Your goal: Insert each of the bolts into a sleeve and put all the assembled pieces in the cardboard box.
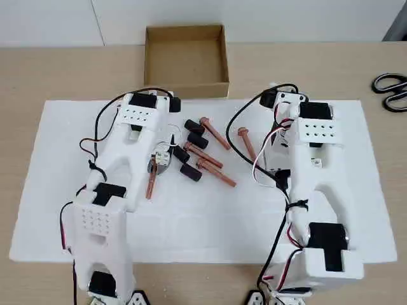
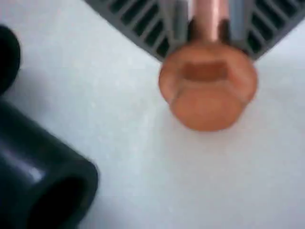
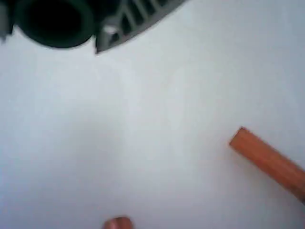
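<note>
- The left gripper (image 2: 207,24) is clenched on a copper bolt (image 2: 207,88) over the white mat (image 1: 210,216).
- The right gripper (image 3: 57,28) grasps a black sleeve (image 3: 52,19).
- Spare bolts (image 1: 214,133) and spare sleeves (image 1: 196,127) lie between the arms, near the cardboard box (image 1: 186,89).

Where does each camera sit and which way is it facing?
High view: fixed above the table, looking down on mat, cardboard box and both arms.
Left wrist view: on the left arm, looking past its fingers at the bolt they grip.
Right wrist view: on the right arm, facing the mat past the sleeve in its fingers.
Shared: high view also shows that bolt.
</note>
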### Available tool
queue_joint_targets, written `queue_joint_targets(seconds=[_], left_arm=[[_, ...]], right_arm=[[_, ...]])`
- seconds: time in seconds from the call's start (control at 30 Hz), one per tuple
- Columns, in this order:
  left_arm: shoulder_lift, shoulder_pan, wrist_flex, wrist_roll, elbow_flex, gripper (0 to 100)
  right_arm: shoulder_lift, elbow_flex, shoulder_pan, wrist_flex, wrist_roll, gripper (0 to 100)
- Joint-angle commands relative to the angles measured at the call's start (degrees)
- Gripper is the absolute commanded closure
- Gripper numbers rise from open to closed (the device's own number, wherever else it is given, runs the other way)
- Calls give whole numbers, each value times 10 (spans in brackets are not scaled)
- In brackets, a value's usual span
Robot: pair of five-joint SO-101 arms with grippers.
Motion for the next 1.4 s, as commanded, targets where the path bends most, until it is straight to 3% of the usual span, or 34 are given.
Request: queue_joint_targets(seconds=[0.0,0.17,0.37,0.53,0.83,0.97,1.1,1.37], left_arm=[[33,-13,-14,1,-22,991],[24,-12,2,25,-54,920],[28,-12,-12,25,-54,917],[28,-10,-17,26,-53,997],[21,-13,-7,7,-115,995],[21,-13,57,1,-241,995],[6,-10,63,0,-323,995],[-137,-6,61,3,-261,995]], right_arm=[[-4,-4,3,1,2,995],[-4,-4,3,1,2,995],[-4,-4,3,1,4,995],[-4,-4,3,0,4,995],[-19,-7,-3,-12,5,993],[-114,-10,-23,-18,5,991],[-249,47,-34,-79,2,991],[-548,378,-41,-281,5,995]])
